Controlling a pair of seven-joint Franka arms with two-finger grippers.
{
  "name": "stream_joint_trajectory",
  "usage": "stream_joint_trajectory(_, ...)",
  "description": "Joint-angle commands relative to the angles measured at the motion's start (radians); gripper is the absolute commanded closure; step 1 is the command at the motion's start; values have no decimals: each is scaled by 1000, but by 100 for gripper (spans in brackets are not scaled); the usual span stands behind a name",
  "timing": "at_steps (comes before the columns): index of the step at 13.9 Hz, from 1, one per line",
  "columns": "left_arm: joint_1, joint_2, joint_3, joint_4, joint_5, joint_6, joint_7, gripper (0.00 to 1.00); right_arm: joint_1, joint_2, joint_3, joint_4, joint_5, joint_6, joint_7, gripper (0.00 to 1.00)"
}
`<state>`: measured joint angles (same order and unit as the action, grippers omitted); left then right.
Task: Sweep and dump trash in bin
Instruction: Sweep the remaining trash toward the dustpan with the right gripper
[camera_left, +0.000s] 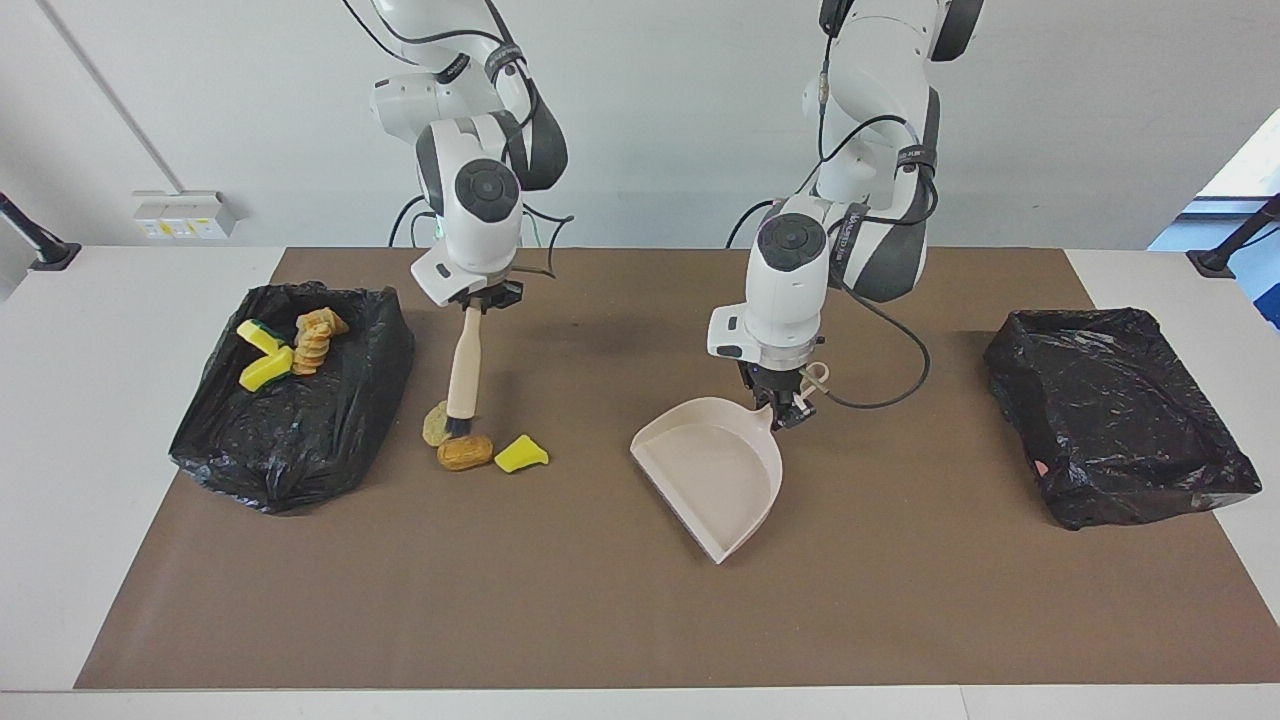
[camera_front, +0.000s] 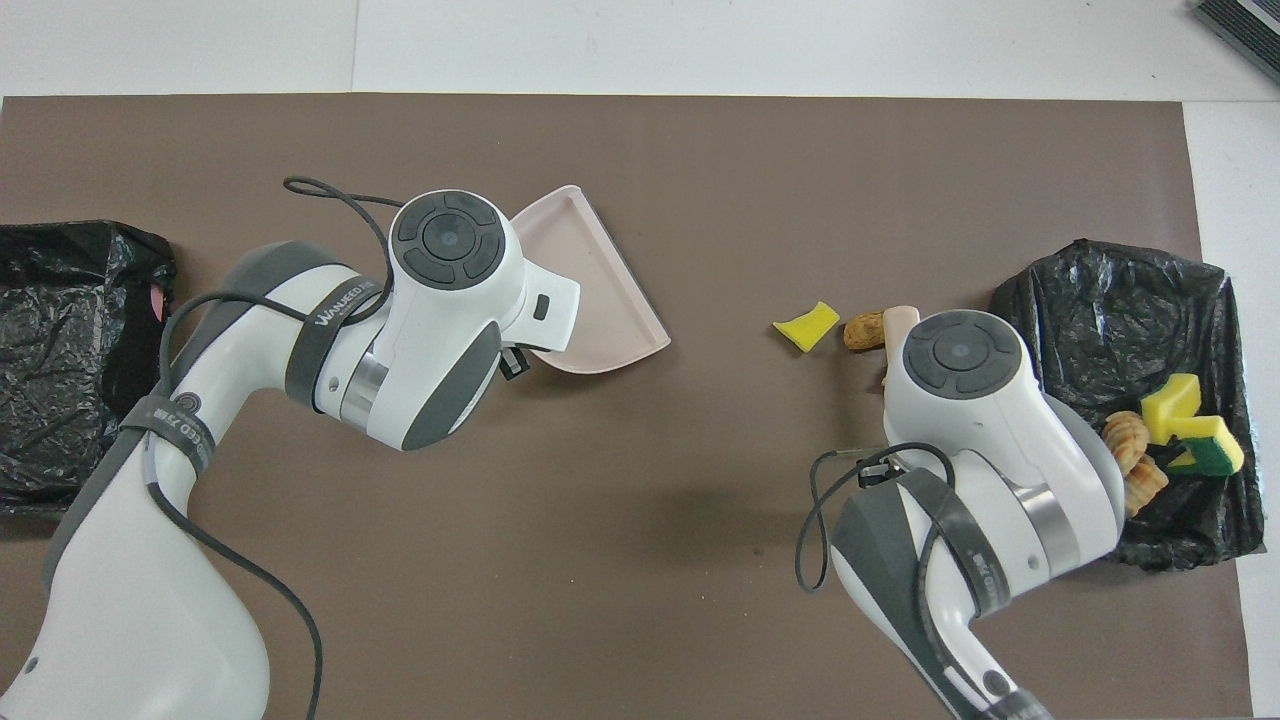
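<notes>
Four scraps (camera_left: 285, 348) are lying in the bin (camera_left: 345, 420). Three scraps (camera_left: 470, 443) are being left at the bristles of the brush (camera_left: 463, 380), gripped tight by the right gripper (camera_left: 478, 303). The dustpan (camera_left: 715, 475) is being held clamped in the left gripper (camera_left: 787, 405), well apart from them.

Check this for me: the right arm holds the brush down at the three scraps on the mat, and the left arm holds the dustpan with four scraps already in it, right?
Not quite. The dustpan in the left gripper is empty, as the facing view shows. The four scraps lie in the black bin at the right arm's end. The right gripper does hold the brush down at three scraps on the mat.
</notes>
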<state>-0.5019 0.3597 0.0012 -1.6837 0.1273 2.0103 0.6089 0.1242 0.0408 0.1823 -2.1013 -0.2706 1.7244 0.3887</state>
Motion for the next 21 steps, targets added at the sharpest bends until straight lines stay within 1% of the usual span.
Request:
stream_joint_trajectory(1,-1,-33,-7,-30,18,-24,83,100,-32,37,19,29,-108,-37,-59,100)
stream_joint_trajectory(3,-9,-45,-9,-47,18,-54,84,100,-35,36,19,27,-159,-36,-60,100)
stream_joint_trajectory(4,-18,-56,-9,-53,18,-77,83,100,-52,37,17,23,-162,-23,-70,100)
stream_joint_trajectory(6,-33,-71,-7,-74,18,-90,80,100,-77,39,19,24,-211,-17,-109,100)
stream_joint_trajectory(7,-38,-73,-9,-79,18,-91,80,100,-83,40,20,21,-211,-10,-110,100)
stream_joint_trajectory(9,-52,-80,-9,-90,18,-88,78,100,-98,39,20,-26,-206,49,-116,100)
stream_joint_trajectory(10,-69,-84,-7,-99,18,-81,77,100,-113,40,22,-26,-196,53,-138,100)
stream_joint_trajectory(12,-78,-93,-9,-116,35,-74,77,100,-104,60,23,-17,-124,61,-148,100)
stream_joint_trajectory(13,-83,-96,-9,-132,37,-56,77,100,-101,92,26,-17,-84,82,-154,100)
stream_joint_trajectory(14,-83,-96,-9,-134,37,-47,78,100,-86,115,31,-7,-52,95,-162,100)
stream_joint_trajectory(15,-81,-96,-9,-134,37,-45,78,100,-62,129,32,25,-11,81,-169,100)
stream_joint_trajectory(16,-81,-96,-9,-134,35,-42,78,100,-39,139,32,53,35,72,-198,100)
stream_joint_trajectory(18,-83,-102,-10,-148,35,-45,78,100,-5,143,34,56,115,109,-282,100)
stream_joint_trajectory(20,-81,-110,-10,-160,35,-39,78,100,31,143,34,55,230,136,-318,100)
stream_joint_trajectory(21,-79,-110,-12,-172,34,-10,83,100,63,143,34,55,293,145,-317,100)
